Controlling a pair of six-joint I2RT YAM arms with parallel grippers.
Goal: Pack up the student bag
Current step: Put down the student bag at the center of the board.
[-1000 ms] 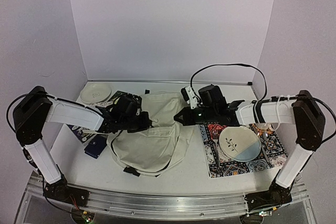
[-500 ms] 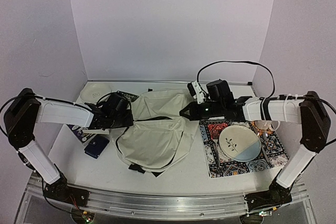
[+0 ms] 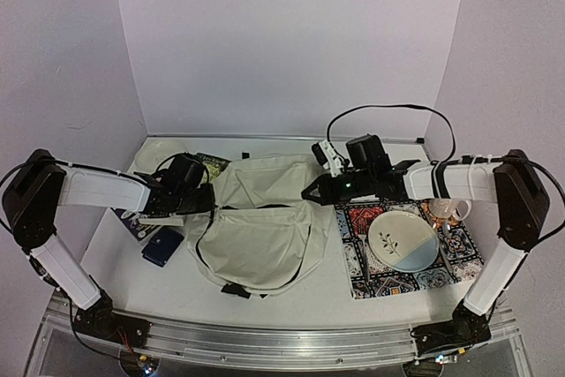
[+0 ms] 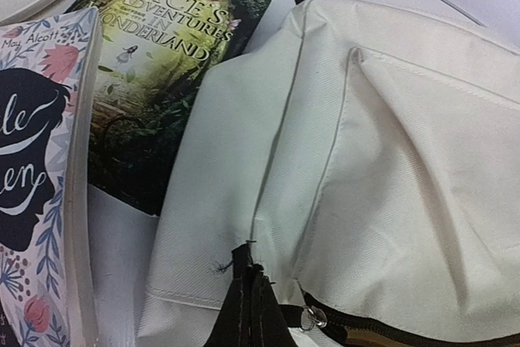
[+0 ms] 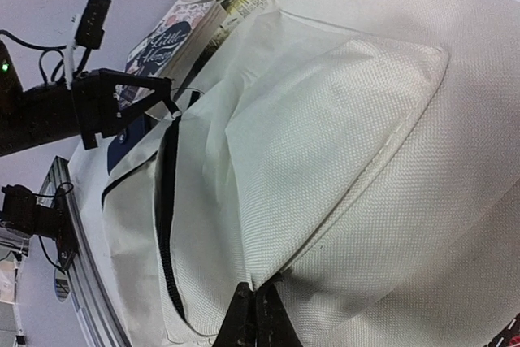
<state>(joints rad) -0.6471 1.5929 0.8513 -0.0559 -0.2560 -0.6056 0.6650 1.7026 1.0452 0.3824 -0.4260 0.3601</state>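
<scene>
Student bag (image 3: 260,240) lies mid-table, between both arms, slumped flat. Left gripper (image 4: 248,302) clenched on frayed black end of zipper tape at bag's left edge, just beside zipper pull (image 4: 309,318). Right gripper (image 5: 256,313) pinched tight on fabric fold at bag's right side. Alice book (image 4: 162,71) left of bag, its right part under bag edge; second book (image 4: 41,176) beside it. Patterned mat (image 3: 371,282) with plate (image 3: 403,242) right of bag.
</scene>
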